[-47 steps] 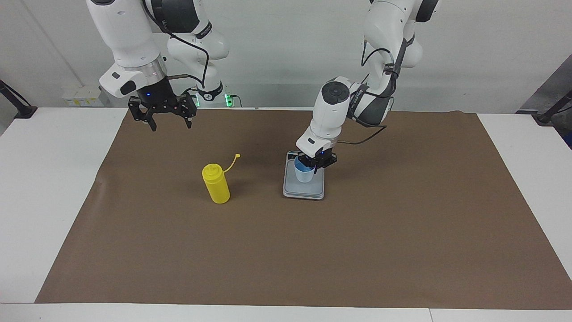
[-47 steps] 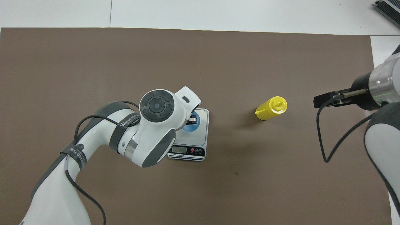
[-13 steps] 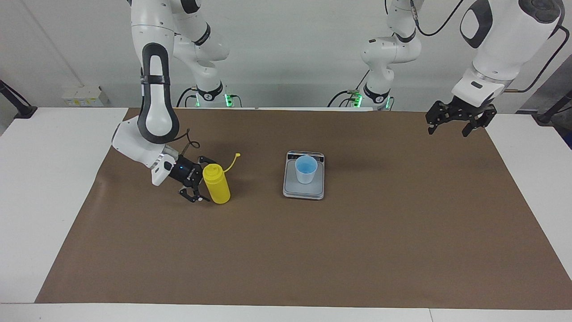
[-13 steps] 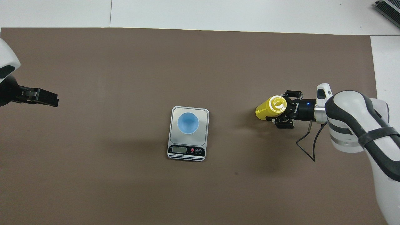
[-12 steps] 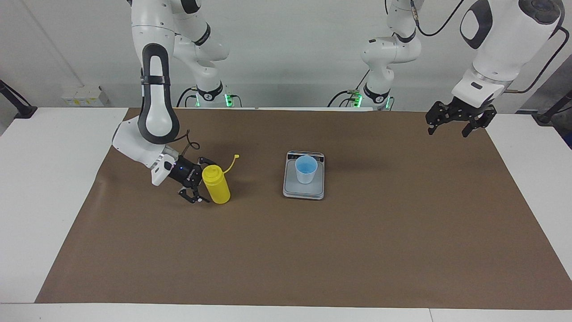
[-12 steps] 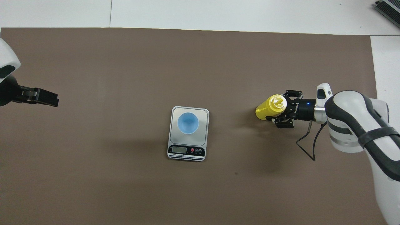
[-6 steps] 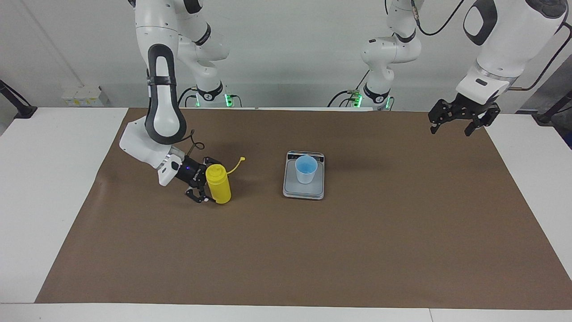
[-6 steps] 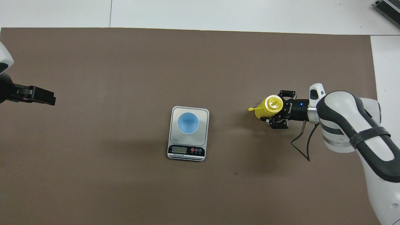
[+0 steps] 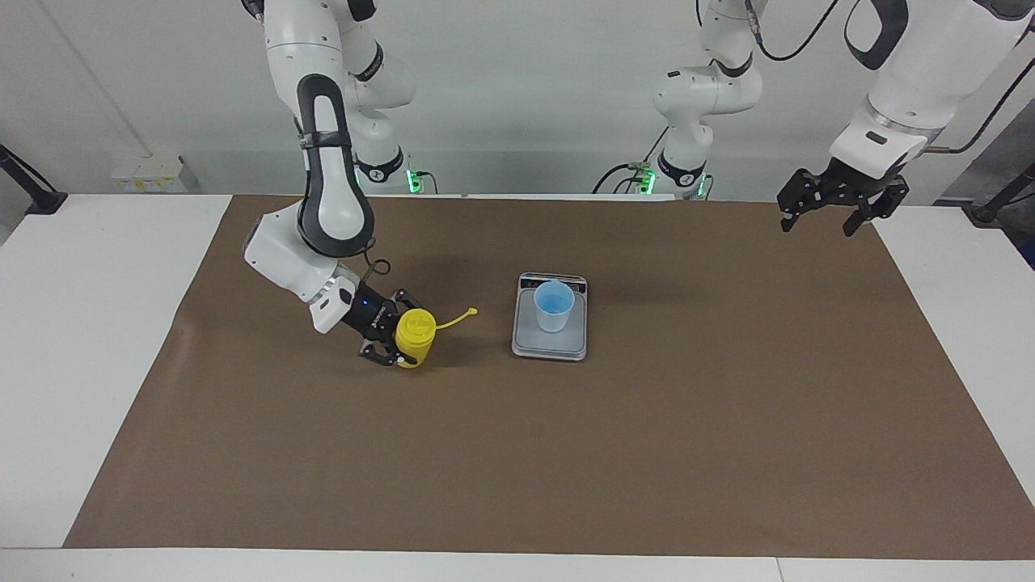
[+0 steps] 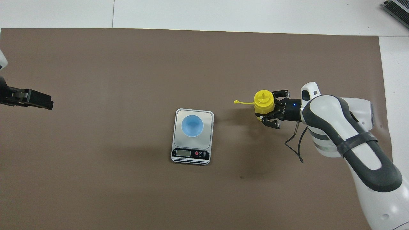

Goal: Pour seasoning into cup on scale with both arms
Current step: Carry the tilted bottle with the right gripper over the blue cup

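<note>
the right tool point(image 9: 394, 338) is closing on the yellow bottle point(image 9: 415, 336), which is tilted, beside the scale point(image 9: 550, 347) toward the right arm's end of the tabletop point(image 9: 113, 347). the blue cup point(image 9: 554, 306) stands on the scale. the left tool point(image 9: 833, 206) waits with fingers apart over the mat point(image 9: 647, 453).

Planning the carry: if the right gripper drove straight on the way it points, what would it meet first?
Apart from the yellow bottle in its jaws, the right gripper slants down, so probably the brown mat, short of the scale; depth is unclear.
</note>
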You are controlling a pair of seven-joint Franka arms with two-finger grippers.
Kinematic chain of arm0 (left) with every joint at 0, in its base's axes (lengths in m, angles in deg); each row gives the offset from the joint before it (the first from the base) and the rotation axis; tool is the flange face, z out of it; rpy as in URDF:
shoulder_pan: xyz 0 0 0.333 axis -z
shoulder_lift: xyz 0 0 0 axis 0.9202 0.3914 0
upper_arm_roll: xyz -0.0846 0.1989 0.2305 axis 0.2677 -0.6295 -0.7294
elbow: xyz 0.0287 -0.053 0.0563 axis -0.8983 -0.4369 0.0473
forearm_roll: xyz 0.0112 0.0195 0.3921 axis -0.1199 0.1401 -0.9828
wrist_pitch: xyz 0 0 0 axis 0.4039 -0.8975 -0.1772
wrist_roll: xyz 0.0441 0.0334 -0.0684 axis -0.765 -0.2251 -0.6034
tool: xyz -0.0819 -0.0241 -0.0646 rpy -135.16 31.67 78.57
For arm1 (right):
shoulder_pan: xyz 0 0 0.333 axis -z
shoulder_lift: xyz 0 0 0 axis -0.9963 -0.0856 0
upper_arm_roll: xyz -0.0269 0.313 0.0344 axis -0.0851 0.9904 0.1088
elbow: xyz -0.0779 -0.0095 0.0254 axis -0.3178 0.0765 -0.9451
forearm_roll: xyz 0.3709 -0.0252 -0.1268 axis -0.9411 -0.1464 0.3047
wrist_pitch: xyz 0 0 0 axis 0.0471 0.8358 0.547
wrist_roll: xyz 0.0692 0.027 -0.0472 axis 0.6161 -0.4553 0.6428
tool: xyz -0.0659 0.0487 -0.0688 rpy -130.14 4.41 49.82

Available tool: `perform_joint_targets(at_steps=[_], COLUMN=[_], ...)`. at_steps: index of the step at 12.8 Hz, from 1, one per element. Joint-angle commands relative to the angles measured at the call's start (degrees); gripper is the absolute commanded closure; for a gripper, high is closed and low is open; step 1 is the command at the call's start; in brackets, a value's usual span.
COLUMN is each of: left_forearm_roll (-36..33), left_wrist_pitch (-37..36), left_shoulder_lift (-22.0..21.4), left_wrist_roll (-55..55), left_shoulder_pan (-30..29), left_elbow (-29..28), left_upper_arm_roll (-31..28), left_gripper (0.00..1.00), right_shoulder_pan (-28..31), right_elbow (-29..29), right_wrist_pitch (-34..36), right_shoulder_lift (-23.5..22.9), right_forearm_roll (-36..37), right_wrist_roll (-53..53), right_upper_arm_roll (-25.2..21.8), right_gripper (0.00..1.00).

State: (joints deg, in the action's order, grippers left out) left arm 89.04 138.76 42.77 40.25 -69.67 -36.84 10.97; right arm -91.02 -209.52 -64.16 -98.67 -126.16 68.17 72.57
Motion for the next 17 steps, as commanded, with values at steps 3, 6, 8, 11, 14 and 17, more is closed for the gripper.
perform_joint_targets(at_steps=[3,6,8,11,14,17], left_forearm_roll=[0.4,0.4,0.4,0.3,0.3,0.3], left_wrist_pitch=[-0.9,-0.8,-0.8,-0.7,0.0,0.2], left_shoulder_lift=[-0.5,-0.5,-0.7,-0.9,-1.2,-1.4], left_wrist_roll=[0.9,1.0,1.1,1.1,0.7,0.7], left_shoulder_pan=[-0.6,-0.6,-0.5,-0.4,-0.3,-0.2], left_elbow=[-0.4,-0.4,-0.8,-1.4,-1.9,-2.2], left_upper_arm_roll=[0.3,0.3,0.3,0.3,0.3,0.3], left_gripper=[0.00,0.00,0.00,0.00,0.00,0.00], right_shoulder_pan=[-2.4,-5.5,-7.1,-11.0,-13.7,-14.5], right_elbow=[1.3,2.4,4.1,5.4,7.2,11.1], right_wrist_pitch=[-1.6,-3.8,-3.6,-3.1,-1.5,3.6], right_shoulder_lift=[2.2,3.0,3.3,3.7,3.8,3.8], right_forearm_roll=[0.3,12.3,23.9,39.6,53.2,64.9], right_wrist_roll=[-3.7,-13.0,-21.9,-35.3,-44.3,-49.9], right_upper_arm_roll=[0.0,0.0,0.1,0.1,0.2,0.4], right_gripper=[1.00,1.00,1.00,1.00,1.00,1.00])
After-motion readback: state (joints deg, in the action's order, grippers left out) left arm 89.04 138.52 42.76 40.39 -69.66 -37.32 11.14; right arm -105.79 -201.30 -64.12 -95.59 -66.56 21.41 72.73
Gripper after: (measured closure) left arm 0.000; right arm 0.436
